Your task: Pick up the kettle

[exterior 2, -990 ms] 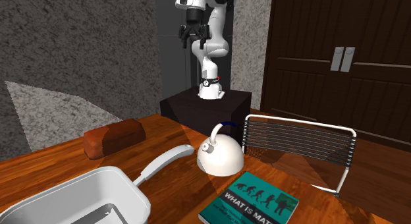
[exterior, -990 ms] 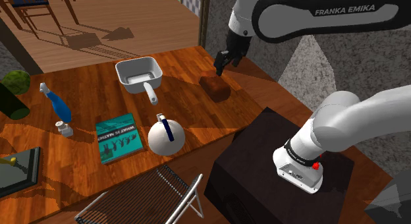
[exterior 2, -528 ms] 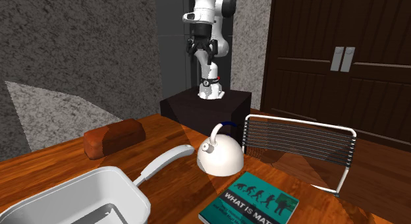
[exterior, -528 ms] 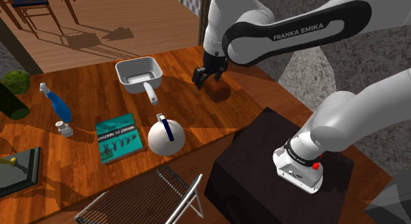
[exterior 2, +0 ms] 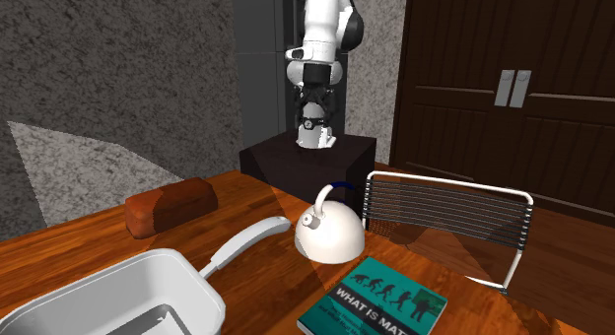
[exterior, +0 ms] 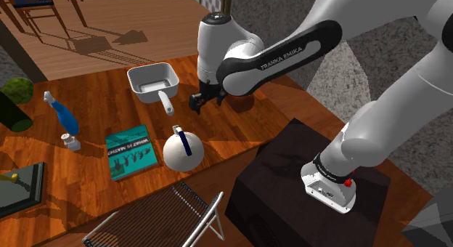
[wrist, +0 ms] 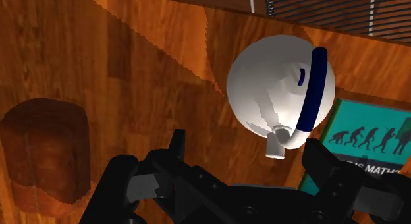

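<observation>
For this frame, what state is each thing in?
gripper: open, empty, above the table, not touching the kettle
kettle: upright on the table, handle up, not held
pan: upright on the table
book: closed, flat, cover up
bread loaf: lying on the table
</observation>
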Controlling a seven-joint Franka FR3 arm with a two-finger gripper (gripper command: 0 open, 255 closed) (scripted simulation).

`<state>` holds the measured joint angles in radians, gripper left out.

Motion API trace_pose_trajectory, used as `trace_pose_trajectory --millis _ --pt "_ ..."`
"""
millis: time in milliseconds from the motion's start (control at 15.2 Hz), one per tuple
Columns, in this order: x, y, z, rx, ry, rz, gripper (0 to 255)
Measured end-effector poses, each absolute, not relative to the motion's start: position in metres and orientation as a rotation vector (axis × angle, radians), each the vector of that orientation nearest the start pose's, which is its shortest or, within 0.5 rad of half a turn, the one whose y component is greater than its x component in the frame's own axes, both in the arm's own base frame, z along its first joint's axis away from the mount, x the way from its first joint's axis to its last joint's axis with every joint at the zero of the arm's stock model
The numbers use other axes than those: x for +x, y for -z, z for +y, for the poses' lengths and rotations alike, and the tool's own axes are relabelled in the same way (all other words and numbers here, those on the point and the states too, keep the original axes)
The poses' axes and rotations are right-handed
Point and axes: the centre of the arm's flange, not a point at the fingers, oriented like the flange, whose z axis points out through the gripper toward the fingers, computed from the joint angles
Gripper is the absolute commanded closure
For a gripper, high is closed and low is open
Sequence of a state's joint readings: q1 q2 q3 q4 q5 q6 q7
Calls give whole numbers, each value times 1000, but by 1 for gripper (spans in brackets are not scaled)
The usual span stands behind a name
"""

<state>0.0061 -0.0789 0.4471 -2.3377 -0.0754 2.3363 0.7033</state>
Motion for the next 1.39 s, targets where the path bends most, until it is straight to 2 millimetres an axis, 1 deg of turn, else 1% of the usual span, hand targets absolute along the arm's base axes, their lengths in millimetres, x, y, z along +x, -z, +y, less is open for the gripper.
trace_pose_trajectory --millis 66,198,264,396,660,726,924,1254,1320,1386 --pt "456 -362 230 -3159 167 330 0" --pt "474 -344 242 -3157 161 362 0" --pt "479 -332 252 -3156 157 374 0" --pt "488 -315 267 -3153 149 404 0" --pt "519 -282 301 -3150 136 464 0" --pt "525 -274 307 -3149 132 477 0" --pt "529 -255 313 -3148 130 489 0" --pt "527 -230 312 -3148 130 492 0" --pt "527 -227 312 -3148 130 492 255" --pt "528 -226 312 -3148 130 492 255"
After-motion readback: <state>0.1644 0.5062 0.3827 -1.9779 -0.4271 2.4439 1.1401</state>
